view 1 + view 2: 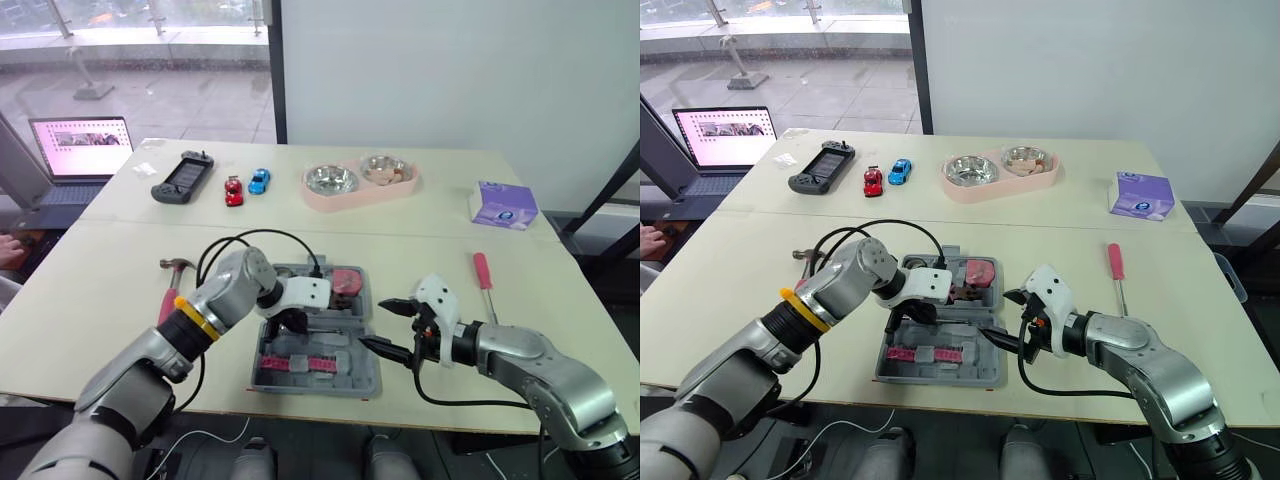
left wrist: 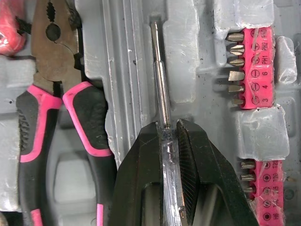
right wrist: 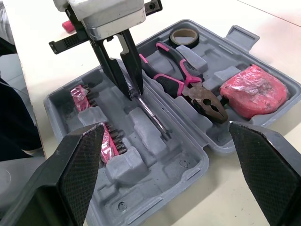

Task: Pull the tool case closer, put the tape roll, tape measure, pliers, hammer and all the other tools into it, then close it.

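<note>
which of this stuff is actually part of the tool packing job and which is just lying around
Job: tool case, tape roll, tape measure and pliers already inside it, slim screwdriver in the left gripper, hammer and pink screwdriver on the table.
Lying about: laptop, game controller, red toy car, blue toy car, double bowl, tissue pack.

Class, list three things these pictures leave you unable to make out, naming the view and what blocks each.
1. Hammer: in the head views the left arm covers most of its pink handle.
2. Screwdriver: in the left wrist view the picture's bottom edge cuts off the end of its handle.
3. Pliers: in the left wrist view the picture's edge cuts off the grip ends.
</note>
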Robot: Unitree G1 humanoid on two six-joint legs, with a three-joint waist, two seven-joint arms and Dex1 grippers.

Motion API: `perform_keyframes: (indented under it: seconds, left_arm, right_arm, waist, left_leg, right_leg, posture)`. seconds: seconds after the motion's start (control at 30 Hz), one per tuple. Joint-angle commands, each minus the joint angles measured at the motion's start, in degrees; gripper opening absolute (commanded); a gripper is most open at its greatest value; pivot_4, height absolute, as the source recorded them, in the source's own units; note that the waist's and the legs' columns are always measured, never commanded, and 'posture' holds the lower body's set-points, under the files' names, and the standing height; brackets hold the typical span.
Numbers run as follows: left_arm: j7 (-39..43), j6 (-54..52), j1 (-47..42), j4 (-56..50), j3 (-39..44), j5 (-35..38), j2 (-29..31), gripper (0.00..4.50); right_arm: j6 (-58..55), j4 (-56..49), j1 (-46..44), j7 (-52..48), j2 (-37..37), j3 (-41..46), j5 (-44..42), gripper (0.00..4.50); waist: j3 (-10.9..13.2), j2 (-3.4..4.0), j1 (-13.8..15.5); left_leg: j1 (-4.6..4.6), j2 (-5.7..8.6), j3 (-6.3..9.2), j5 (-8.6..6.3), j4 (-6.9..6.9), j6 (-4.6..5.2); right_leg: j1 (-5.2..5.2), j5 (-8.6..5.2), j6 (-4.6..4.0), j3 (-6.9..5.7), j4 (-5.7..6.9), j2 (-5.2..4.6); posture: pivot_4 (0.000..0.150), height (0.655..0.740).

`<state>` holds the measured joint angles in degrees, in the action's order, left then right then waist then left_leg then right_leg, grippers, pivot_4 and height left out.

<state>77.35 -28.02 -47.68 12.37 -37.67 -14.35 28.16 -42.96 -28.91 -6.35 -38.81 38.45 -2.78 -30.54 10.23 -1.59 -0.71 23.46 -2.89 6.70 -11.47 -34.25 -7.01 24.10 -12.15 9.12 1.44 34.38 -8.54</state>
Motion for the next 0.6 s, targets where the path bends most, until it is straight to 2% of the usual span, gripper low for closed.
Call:
perform_keyframes:
  seconds: [0.03,0.6]
  left_arm:
    - [-1.05,0.66,-0.89,0.04,-0.61,-1.82,-0.05,0.04]
    - [-2.27,3.23,-2.49,2.23,-0.08,-3.57,-1.51,0.04]
  right_arm:
    - [0.89,-2.24,0.23,0.14,-0.22,1.73,-0.51,4.5]
    - [0.59,-2.36,0.2,0.43,-0.49,1.67,-0.99,4.5]
  waist:
    - [0.0,0.0,0.01]
    - [0.0,0.0,0.11]
  left_leg:
    - [0.0,0.0,0.0,0.0,0.0,0.0]
    - [-0.01,0.0,0.0,0.0,-0.04,0.0]
  right_leg:
    - [0.0,0.0,0.0,0.0,0.0,0.0]
    - [-0.05,-0.01,0.02,0.0,0.0,0.0]
  posture:
    - [0.15,0.74]
    - [0.15,0.74]
